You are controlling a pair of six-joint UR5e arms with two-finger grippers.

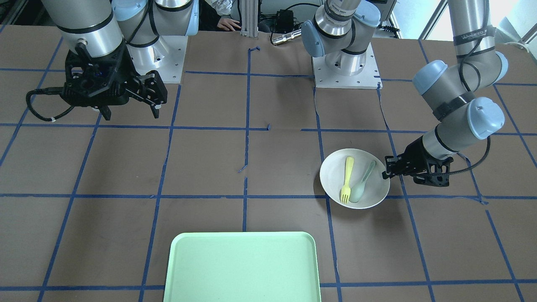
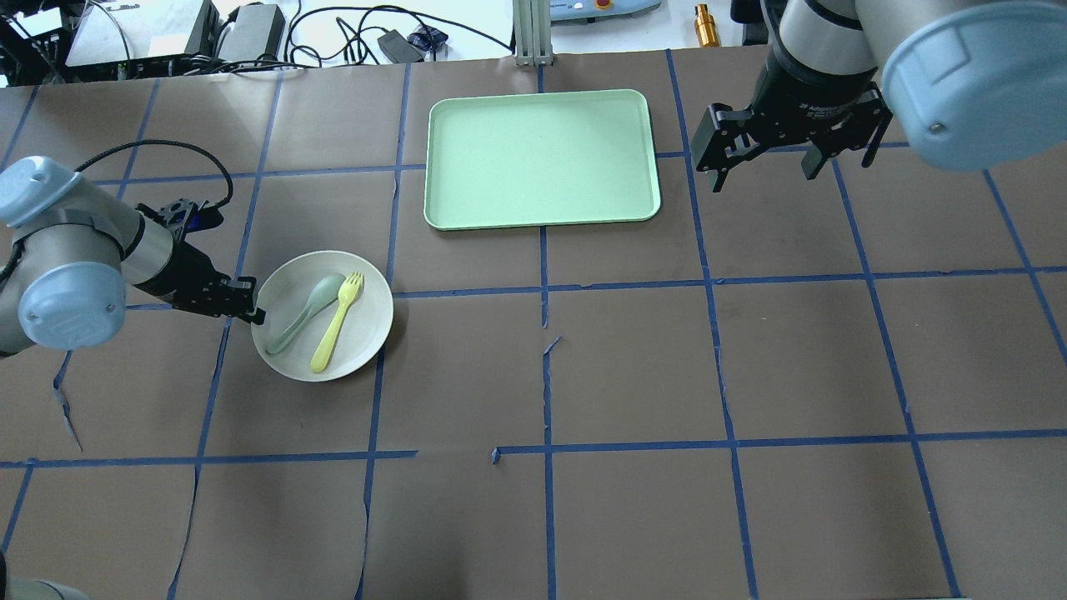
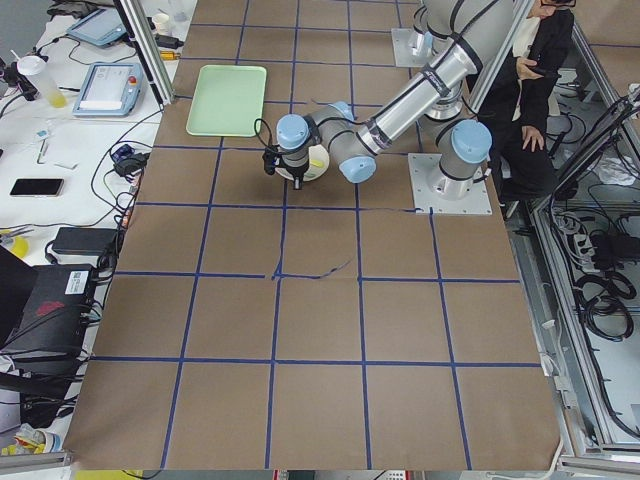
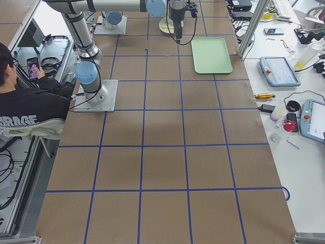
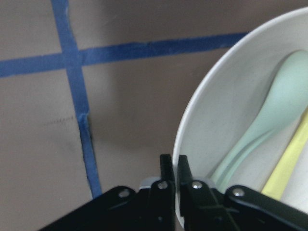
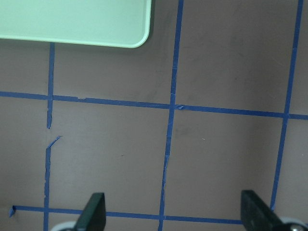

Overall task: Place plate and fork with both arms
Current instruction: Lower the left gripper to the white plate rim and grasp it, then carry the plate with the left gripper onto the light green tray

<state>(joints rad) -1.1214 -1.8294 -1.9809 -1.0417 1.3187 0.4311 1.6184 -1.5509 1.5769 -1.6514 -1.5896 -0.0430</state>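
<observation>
Order as seen from overhead, left to right.

Left gripper [image 2: 250, 313]: pinched the near rim of the plate [image 2: 363, 332], fingers [image 5: 166, 177] pressed almost together with only the thin rim between them.

Plate: reached straight out ahead of those fingertips, gripped at that one edge.

Spoon [image 2: 304, 313]: lay inside the plate on the side closer to the left gripper, handle end just beside the fingertips, bowl pointing away.

Fork [image 2: 336, 323]: lay inside the plate just beyond the spoon, roughly parallel to it, farther from the left gripper, tines pointing away from it.

Tray [image 2: 542, 158]: lay flat on the table [image 2: 750, 358], well apart from the left gripper and past the plate; sat near the right gripper, on the side facing the left arm.

Right gripper [image 2: 763, 172]: hung above bare table crossed by tape [image 6: 168, 144], fingers [image 6: 94, 211] spread wide, gripping nothing, well apart from plate and fork.
</observation>
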